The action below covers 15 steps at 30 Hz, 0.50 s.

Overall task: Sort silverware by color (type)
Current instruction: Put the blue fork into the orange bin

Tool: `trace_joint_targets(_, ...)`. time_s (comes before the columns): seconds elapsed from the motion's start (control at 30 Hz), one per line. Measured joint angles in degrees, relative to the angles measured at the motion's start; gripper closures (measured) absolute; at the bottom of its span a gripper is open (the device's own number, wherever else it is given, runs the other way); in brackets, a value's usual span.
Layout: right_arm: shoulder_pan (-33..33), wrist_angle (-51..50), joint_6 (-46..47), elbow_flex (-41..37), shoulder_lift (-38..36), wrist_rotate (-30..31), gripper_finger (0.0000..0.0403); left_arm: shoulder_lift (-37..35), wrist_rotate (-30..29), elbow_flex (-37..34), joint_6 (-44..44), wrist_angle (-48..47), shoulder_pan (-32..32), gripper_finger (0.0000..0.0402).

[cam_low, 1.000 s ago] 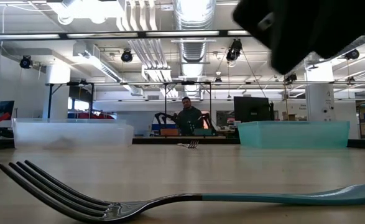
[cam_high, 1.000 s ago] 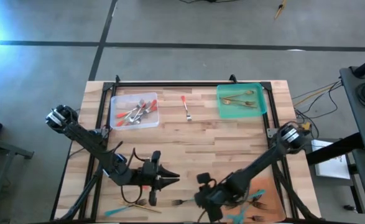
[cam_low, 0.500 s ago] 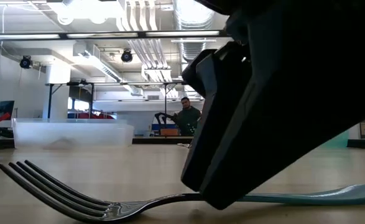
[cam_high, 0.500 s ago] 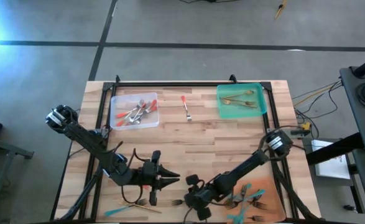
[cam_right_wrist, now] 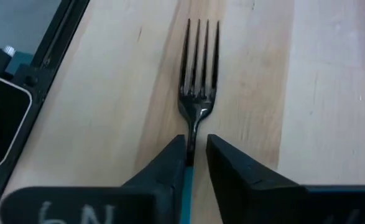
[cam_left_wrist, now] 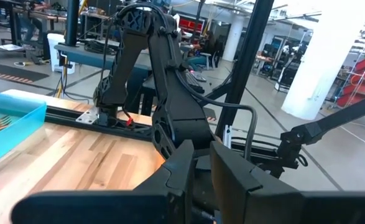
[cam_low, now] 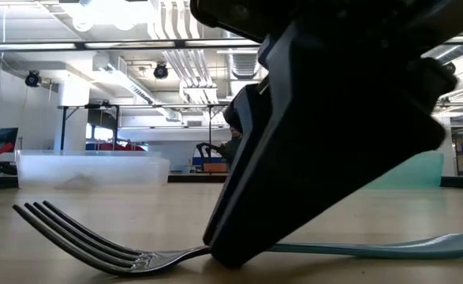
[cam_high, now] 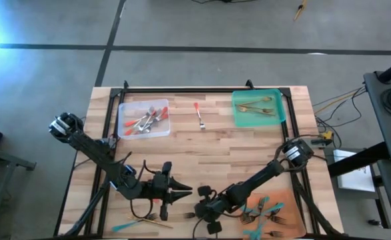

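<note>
My right gripper [cam_right_wrist: 191, 163] is down on the tabletop [cam_high: 228, 150] near the middle of its front edge, its two fingers [cam_right_wrist: 163, 167] set close on either side of a teal-handled fork [cam_right_wrist: 198, 93]. They pinch the neck just where the metal meets the teal handle, and the tines point straight out ahead of the gripper. In the low view the fork [cam_low: 97, 244] lies flat on the wood, the gripper's dark body slanting down onto its neck. My right arm [cam_high: 268, 177] reaches in low from the right edge, stretched diagonally toward the front. My left gripper [cam_high: 182, 193] waits just beside it near the front edge, fingers nearly together and holding nothing. Farther off, red-handled pieces lie in the clear tray [cam_high: 123, 120] near the back left, gold ones in the green tray [cam_high: 238, 100] at the back right.
</note>
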Motion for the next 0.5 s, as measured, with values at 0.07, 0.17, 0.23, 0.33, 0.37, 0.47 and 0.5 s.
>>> trace_joint_targets(0.07, 0.0, 0.0, 0.0, 0.0, -0.1, 0.3, 0.0363, 0.0, 0.0, 0.0, 0.0, 0.0, 0.0, 0.0365)
trace_joint_targets(0.17, -0.1, -0.1, 0.7, 0.0, -0.1, 0.2, 0.0388, 0.0, 0.0, 0.0, 0.0, -0.2, 0.0, 0.0365)
trace_joint_targets(0.23, -0.1, -0.4, 1.2, 0.0, -0.5, -0.2, 0.0391, 0.0, 0.0, 0.0, 0.0, -0.3, 0.0, 0.0365)
trace_joint_targets(0.33, -0.5, -2.3, 1.3, 0.0, -1.7, -1.0, 0.0392, 0.0, 0.0, 0.0, 0.0, -0.3, 0.0, 0.0365)
trace_joint_targets(0.37, -0.7, -4.1, 1.3, -0.2, -2.5, -1.4, 0.0392, 0.0, 0.0, -0.1, 0.0, -0.3, -0.1, 0.0365)
trace_joint_targets(0.47, -1.2, -9.1, 1.5, -0.5, -5.6, -1.7, 0.0393, 0.0, 0.0, -0.1, 0.0, -0.4, -0.1, 0.0365)
trace_joint_targets(0.5, -1.4, -10.5, 1.6, -0.5, -7.0, -1.7, 0.0393, 0.0, 0.0, -0.1, 0.0, -0.4, -0.1, 0.0365)
